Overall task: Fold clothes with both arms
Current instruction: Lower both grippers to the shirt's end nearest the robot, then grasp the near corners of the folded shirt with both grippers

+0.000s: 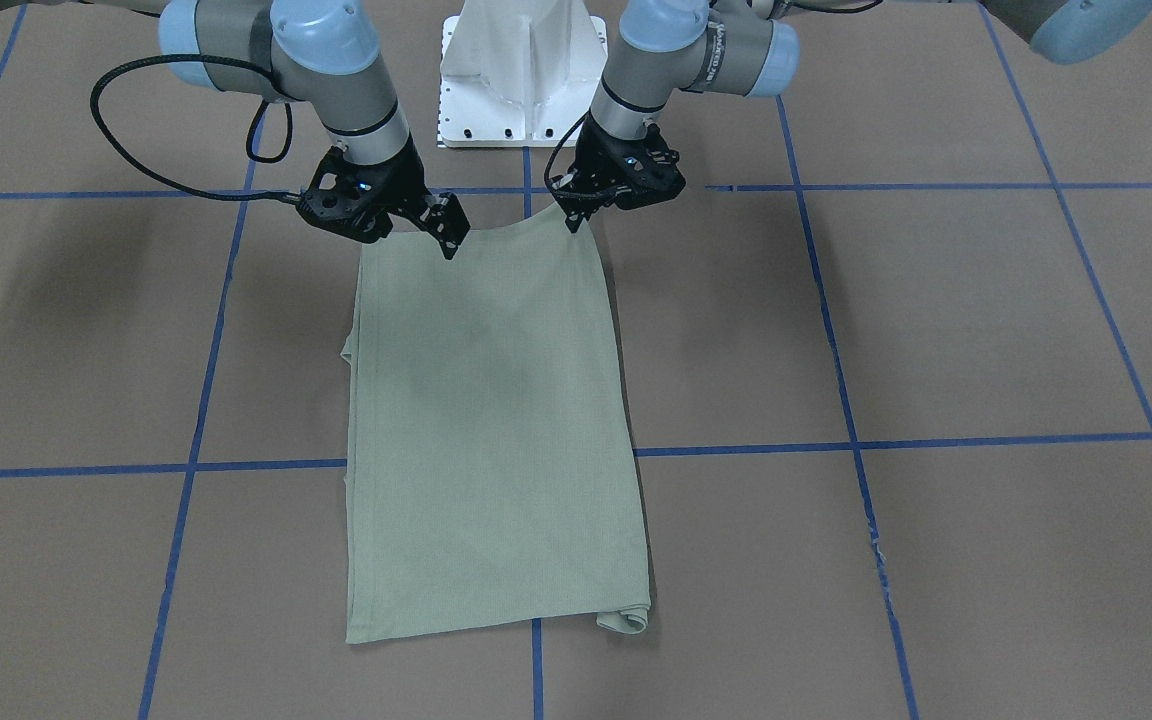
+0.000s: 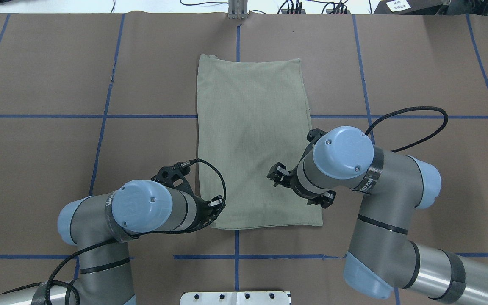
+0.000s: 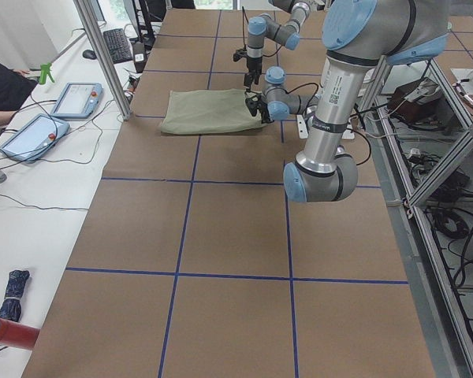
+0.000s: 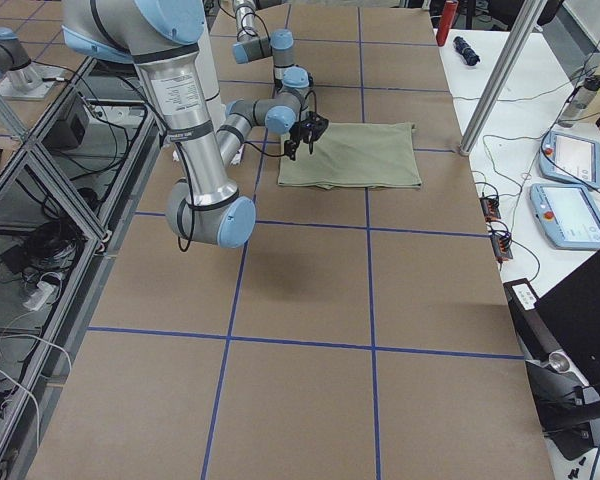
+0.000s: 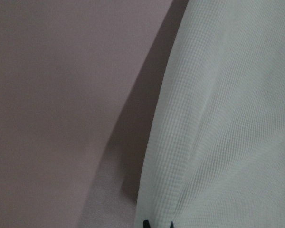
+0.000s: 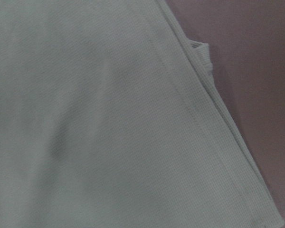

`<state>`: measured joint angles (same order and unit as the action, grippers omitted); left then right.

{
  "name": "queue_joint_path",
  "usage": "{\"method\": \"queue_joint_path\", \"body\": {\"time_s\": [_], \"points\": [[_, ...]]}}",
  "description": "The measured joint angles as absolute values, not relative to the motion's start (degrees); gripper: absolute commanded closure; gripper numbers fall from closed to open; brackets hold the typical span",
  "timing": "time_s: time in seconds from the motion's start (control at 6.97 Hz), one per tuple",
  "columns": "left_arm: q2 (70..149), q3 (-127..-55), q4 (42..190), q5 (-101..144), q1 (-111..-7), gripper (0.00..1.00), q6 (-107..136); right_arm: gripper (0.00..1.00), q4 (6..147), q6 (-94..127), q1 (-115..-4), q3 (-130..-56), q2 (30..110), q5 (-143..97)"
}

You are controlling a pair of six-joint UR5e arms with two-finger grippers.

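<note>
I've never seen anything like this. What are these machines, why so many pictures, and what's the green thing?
The machine is a robot with a left arm and a right arm, each ending in a black two-finger gripper. The green thing is a shirt, folded into a long rectangle on the brown table. One camera faces the robot, one looks down from behind it, two stand at the table's ends, and two close-ups come from the wrists. The left gripper appears to pinch a shirt corner; the right gripper is at the same edge, open and empty.
</note>
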<state>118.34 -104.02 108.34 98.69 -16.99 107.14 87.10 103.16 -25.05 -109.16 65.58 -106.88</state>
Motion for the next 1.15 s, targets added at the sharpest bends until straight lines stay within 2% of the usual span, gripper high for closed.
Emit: {"method": "queue_joint_path", "body": {"time_s": [0.29,0.86,1.0,1.15], "points": [[118.44,-104.06,108.37,98.7,-16.97,1.0,107.14,0.0,86.86,107.24,-22.62,-108.44,68.97,-105.77],[118.65,-104.06,108.37,98.7,-16.22,1.0,107.22,0.0,86.38,107.98,-20.62,-106.48,69.89,-104.02],[118.65,-104.06,108.37,98.7,-16.19,1.0,107.22,0.16,86.34,108.01,-20.38,-106.45,69.89,-104.04],[118.65,-104.06,108.37,98.7,-16.18,1.0,107.23,0.53,86.32,108.04,-20.12,-106.44,69.82,-104.05]]}}
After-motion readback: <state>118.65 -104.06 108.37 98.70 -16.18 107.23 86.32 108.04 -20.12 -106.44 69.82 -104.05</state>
